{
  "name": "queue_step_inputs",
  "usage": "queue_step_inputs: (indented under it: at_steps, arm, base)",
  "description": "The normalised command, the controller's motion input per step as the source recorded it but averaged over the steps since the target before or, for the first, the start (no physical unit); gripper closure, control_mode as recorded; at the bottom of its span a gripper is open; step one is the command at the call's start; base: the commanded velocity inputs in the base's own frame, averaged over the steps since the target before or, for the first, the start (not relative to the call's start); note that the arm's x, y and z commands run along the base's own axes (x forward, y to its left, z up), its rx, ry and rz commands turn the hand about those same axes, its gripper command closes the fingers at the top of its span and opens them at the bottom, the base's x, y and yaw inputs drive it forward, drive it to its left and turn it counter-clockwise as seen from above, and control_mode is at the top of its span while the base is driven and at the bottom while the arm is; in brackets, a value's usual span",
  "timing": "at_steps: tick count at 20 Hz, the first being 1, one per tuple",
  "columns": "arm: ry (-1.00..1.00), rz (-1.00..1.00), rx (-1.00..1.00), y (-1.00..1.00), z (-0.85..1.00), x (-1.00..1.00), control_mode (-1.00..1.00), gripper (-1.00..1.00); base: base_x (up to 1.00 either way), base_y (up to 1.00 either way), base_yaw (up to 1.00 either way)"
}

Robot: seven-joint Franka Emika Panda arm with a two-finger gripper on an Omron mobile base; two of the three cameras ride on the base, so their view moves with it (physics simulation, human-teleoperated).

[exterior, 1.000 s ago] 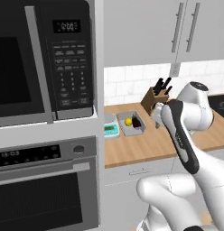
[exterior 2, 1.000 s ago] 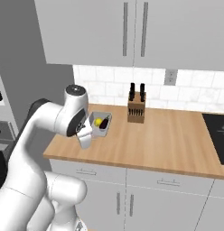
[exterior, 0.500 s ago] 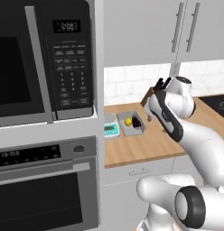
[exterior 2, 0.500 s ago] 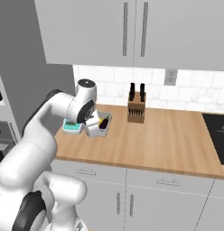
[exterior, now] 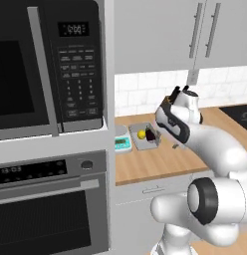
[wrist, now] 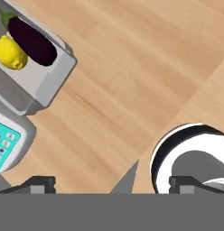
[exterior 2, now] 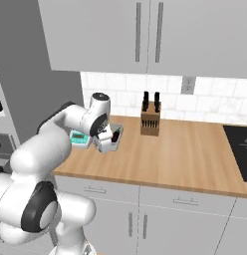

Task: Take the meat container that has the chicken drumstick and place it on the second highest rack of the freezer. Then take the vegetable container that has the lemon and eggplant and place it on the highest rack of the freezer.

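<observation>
From the hand view, my claw [wrist: 111,182] hangs open and empty over the wooden surface [wrist: 132,81]; the grey vegetable tray [wrist: 50,79] with yellow lemon [wrist: 11,53] and dark purple eggplant [wrist: 32,41] sits at ten o'clock, not yet grasped, so I judge this container's move remains.

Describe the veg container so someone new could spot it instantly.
On the wooden counter, right beside the black oven and microwave column, sits a shallow grey tray, the vegetable container. It holds the lemon and the eggplant side by side; the neighbouring teal-faced scale holds nothing.
</observation>
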Motion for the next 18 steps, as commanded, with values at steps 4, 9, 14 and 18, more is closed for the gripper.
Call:
queue_step_inputs:
  at_steps: [4, 9, 14, 18]
  arm:
    - [0.05, -0.02, 0.00, 0.08, -0.34, 0.37, -1.00, -1.00]
    - [0.00, 0.00, 0.02, 0.00, -0.04, 0.34, -1.00, -1.00]
    - [0.01, 0.00, 0.00, 0.05, -0.22, 0.22, -1.00, -1.00]
    - [0.04, 0.00, 0.00, 0.17, -0.30, 0.20, -1.00, -1.00]
  base:
    - [0.00, 0.00, 0.00]
    - [0.00, 0.00, 0.00]
    - [0.00, 0.00, 0.00]
    - [0.00, 0.00, 0.00]
